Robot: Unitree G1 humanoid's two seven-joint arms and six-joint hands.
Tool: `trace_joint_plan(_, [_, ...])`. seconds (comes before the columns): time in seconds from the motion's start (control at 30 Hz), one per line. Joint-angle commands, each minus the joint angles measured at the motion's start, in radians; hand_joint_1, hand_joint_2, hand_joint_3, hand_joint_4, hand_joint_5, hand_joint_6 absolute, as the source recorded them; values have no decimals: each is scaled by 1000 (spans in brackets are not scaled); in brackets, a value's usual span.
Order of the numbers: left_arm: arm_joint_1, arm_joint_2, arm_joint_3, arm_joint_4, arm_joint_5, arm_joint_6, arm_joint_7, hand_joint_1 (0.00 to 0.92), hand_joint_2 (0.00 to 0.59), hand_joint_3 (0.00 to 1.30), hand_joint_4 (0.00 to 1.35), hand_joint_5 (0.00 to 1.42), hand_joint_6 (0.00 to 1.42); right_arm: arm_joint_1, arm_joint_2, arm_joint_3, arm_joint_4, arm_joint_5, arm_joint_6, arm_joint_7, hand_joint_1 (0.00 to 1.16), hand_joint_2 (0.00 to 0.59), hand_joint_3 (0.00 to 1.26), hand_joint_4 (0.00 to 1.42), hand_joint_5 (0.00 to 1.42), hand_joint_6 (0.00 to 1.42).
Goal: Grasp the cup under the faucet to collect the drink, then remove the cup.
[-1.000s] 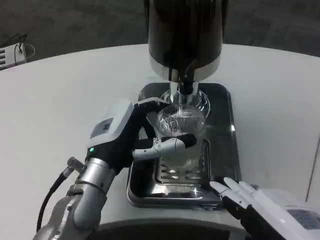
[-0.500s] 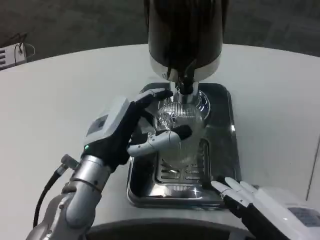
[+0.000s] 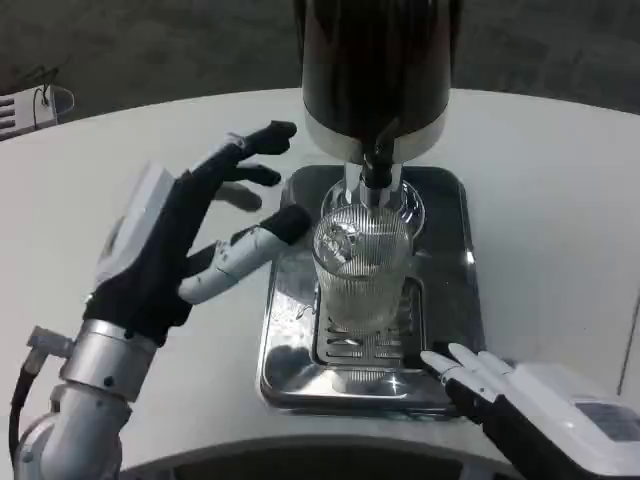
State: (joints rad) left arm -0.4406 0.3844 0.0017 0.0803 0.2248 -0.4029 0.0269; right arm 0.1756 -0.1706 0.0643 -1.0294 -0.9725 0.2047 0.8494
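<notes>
On drip tray [image 3: 290,365]: ribbed glass cup [image 3: 362,270], clear; left hand [image 3: 175,245] fingers spread.

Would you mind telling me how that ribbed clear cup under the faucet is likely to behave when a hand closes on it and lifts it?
The ribbed clear cup looks rigid, probably glass or hard plastic, so it should not deform. Its ribs may aid grip, though its glossy surface could be slippery. It is tall and stands on the slotted drip tray, so a sideways nudge might tip it.
</notes>
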Motion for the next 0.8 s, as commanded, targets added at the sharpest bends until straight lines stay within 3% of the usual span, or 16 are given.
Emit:
trace_joint_plan(0.03, [-15,4,29,-81,-99,-2,-77,0,37,302,284,368,437,-9,-6,13,6,4,7,-4,562,453,85,0,0,0])
trace_joint_plan(0.33, [-110,3,10,-98,-208,52,-255,0,48,231,178,272,366,-16,-5,27,8,-6,11,-9,562,453,85,0,0,0])
trace_joint_plan(0.8, [-204,-13,-47,-10,-226,136,-416,0,51,157,91,208,296,5,-3,24,-17,-10,16,-5,562,453,85,0,0,0])
